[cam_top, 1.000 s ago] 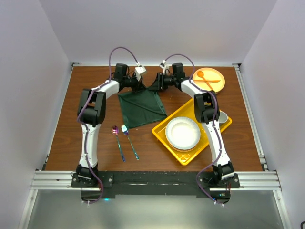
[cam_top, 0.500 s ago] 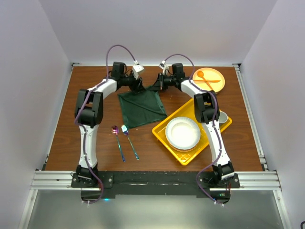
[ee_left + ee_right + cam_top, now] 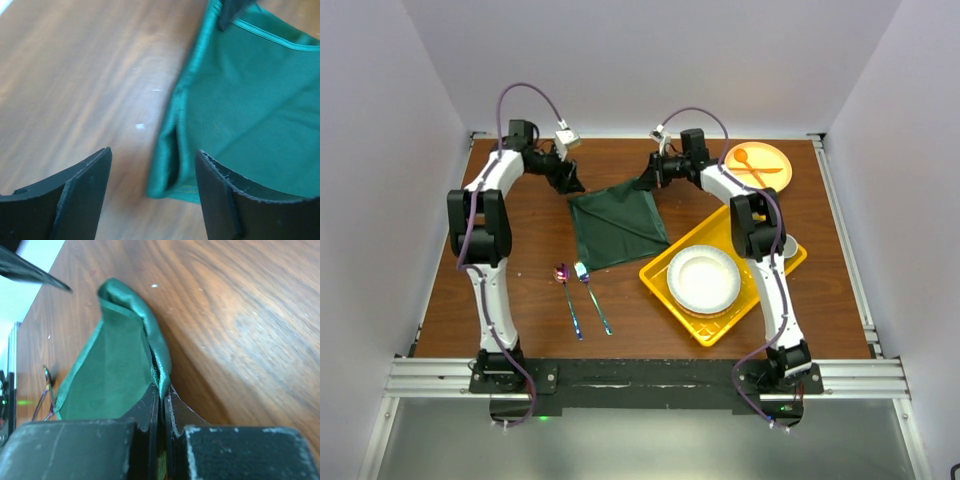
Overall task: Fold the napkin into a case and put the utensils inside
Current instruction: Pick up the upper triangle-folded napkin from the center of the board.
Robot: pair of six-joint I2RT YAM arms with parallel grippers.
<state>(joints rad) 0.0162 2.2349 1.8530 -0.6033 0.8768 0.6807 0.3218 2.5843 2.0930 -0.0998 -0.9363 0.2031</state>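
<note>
Item 1: napkin, dark green cloth folded to a rough square, lying mid-table, flat except for its 1 o'clock corner, which is raised off the wood. Item 2: right gripper, at that raised corner; the wrist view shows its fingers pressed together with the napkin's hemmed edge clamped between them, the cloth standing in a fold ahead of the tips. Item 3: left gripper, at 11 o'clock of the napkin, just beside its far-left corner; fingers well apart and holding nothing, bare wood and the napkin's edge showing below the gap. Item 4: metal spoon and metal fork, iridescent, side by side on the wood at 6 o'clock of the napkin, heads near its edge, outside the cloth. Item 5: yellow tray at 4 o'clock of the napkin, carrying 1 white plate. Item 6: orange plate at the table's 1 o'clock corner, bearing orange cutlery
</note>
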